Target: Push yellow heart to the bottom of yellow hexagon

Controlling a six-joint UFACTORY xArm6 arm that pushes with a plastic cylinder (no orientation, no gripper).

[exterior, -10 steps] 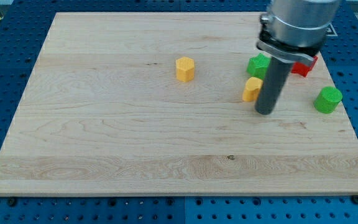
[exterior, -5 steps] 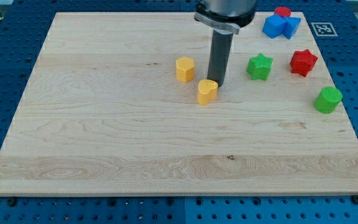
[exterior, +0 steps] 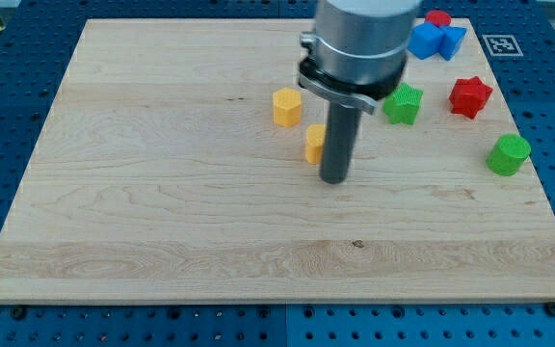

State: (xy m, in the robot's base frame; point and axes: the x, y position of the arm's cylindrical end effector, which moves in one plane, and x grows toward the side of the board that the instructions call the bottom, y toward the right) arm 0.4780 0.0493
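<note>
Robotics lab: blue pegboard bench (exterior: pixel 27 323) (fiducial marker (exterior: pixel 502 44)).

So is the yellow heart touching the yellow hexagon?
No, the yellow heart sits apart from the yellow hexagon, with bare wood between them.

Only one view, looking down at a slant from the front of the wooden board (exterior: pixel 162 222). Close enough for nearly the whole board to fit.

A pale wooden board (exterior: pixel 162 212) on a blue pegboard bench carries a yellow hexagon (exterior: pixel 286 106) and half-hidden yellow heart (exterior: pixel 313 144) near its middle, a green star (exterior: pixel 404 102), red star (exterior: pixel 470 96) and green cylinder (exterior: pixel 508 154) toward its right edge, and blue blocks (exterior: pixel 436 40) at the top right corner.
</note>
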